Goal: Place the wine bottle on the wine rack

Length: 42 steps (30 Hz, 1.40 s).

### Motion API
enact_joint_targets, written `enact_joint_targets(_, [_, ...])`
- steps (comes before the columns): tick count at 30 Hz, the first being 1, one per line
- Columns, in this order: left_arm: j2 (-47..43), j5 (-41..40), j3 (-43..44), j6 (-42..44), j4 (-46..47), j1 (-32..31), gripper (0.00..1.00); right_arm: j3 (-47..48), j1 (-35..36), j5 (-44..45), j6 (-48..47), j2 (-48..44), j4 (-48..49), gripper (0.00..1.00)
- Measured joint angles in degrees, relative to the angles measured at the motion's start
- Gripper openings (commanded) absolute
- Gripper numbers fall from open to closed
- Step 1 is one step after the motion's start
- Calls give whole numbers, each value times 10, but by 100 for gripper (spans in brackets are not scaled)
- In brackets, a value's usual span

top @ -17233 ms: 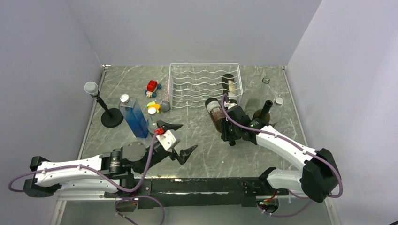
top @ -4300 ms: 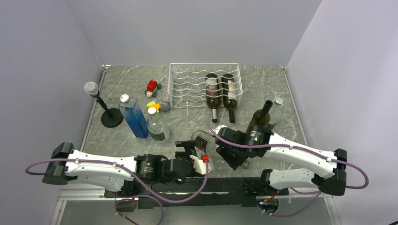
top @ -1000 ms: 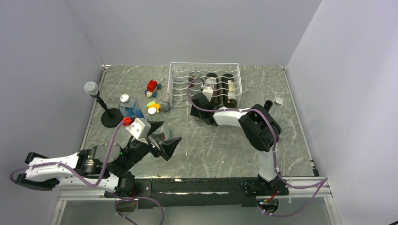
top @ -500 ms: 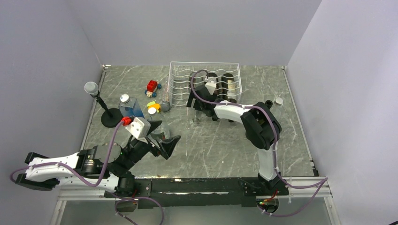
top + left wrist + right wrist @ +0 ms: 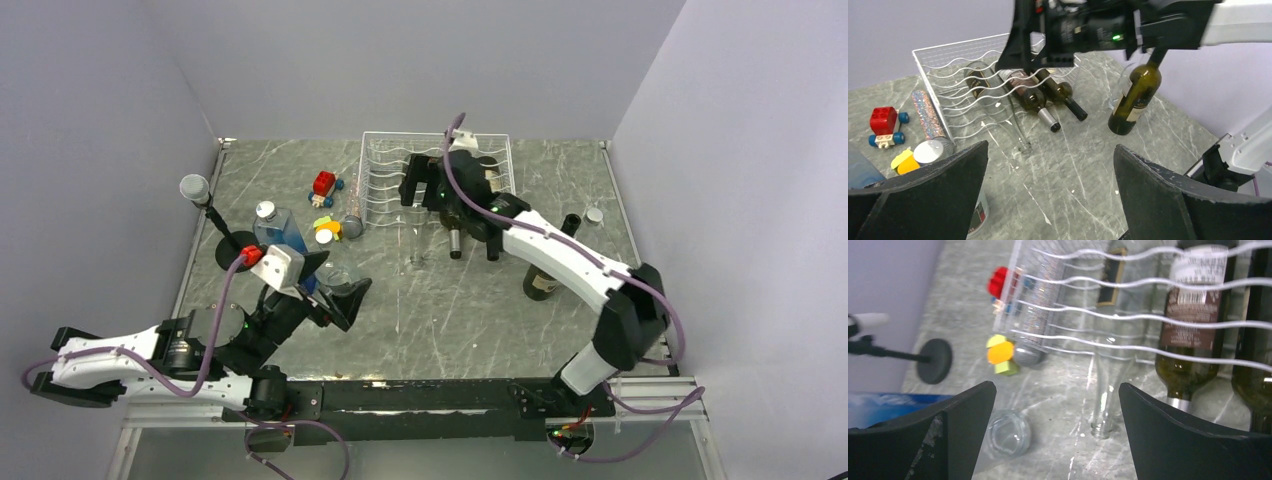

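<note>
Bottles occupy three grooves of the wine rack (image 5: 378,160), which sits at the middle of the counter's (image 5: 470,320) far edge. Two dark wine bottles (image 5: 1193,320) lie side by side toward its right end, necks poking out past the near rim. A clear wine bottle (image 5: 1103,390) lies in the groove just to their left, with its neck sticking out the same way. The right tool (image 5: 1057,387) hangs above the rack's near rim over that clear bottle, its jaws spread wide with nothing between them. An upright green wine bottle (image 5: 1135,95) stands on the counter off the rack's near-right corner, toward the right edge (the right arm crosses in front of it in the top view). The left tool (image 5: 335,285) hovers over the near-left part of the counter, also spread wide and empty. Off the rack's left side lie a red toy car (image 5: 324,186), a glittery tube (image 5: 925,112) and a small yellow, orange and green block (image 5: 1000,355). A microphone stand (image 5: 215,225) sits nearer the left edge, with a blue bottle (image 5: 280,235) beside it.
</note>
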Motion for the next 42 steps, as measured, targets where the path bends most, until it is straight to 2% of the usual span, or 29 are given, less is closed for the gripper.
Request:
enact_joint_targets(6, [-19,-47,13,2,-7,0,99,-14,3,-96,-71,-74,42,100])
enact_joint_targets(11, [-40,-102,50,-3,-15,0,99,-3,41,-173,-145,-68,66,100])
enact_joint_targets(18, [-49,-145,114,-17,-26,0,99,101,146,-245,-264,18,96,100])
enact_joint_targets(22, [-52,-153,129,-22,-32,0,99,159,179,-290,-304,82,124,100])
enact_joint_targets(27, [-57,-157,131,-21,-38,0,99,224,186,-316,-325,161,145,100])
enact_joint_targets(36, [-90,-172,133,-52,-77,0,99,233,186,-339,-335,233,202,100])
enact_joint_targets(39, [-101,-173,133,-64,-82,0,99,242,186,-345,-335,260,220,97])
enact_joint_targets(42, [-110,-175,133,-72,-88,0,99,254,186,-345,-336,281,241,90])
